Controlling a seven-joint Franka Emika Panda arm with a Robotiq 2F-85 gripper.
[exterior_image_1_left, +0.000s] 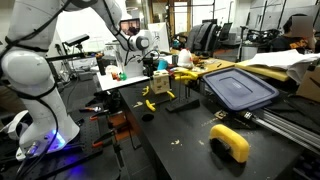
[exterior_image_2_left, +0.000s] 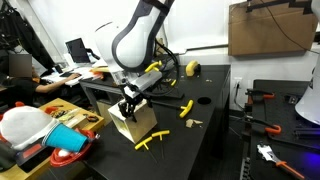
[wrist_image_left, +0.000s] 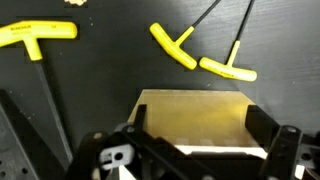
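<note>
Looking at a tan wooden box (wrist_image_left: 195, 115), standing on the black table (wrist_image_left: 100, 80) and filling the lower centre of the wrist view; also sitting left of centre in an exterior view (exterior_image_2_left: 140, 125), right under the arm. Judging it as light and fairly stiff, keeping its shape under a hard squeeze and sliding easily on the smooth top. Judging the best hold as across two opposite walls, near the upper rim, square and gentle. Seeing the gripper (wrist_image_left: 198, 130) hanging just above it, jaws spread wide, bracketing the box's left and right edges, clamping nothing. Noting a yellow T-handle (wrist_image_left: 176, 48) and a second yellow T-handle (wrist_image_left: 228, 69) lying just beyond the box at upper centre, and a third yellow T-handle (wrist_image_left: 38, 31) at upper left, well apart. Failing to tell an open top from a closed one, or touching fingers from merely near ones. Losing the box's near edge behind the gripper body at the bottom of the wrist view. Struggling to trace the thin black tool shafts against the dark table.
</note>
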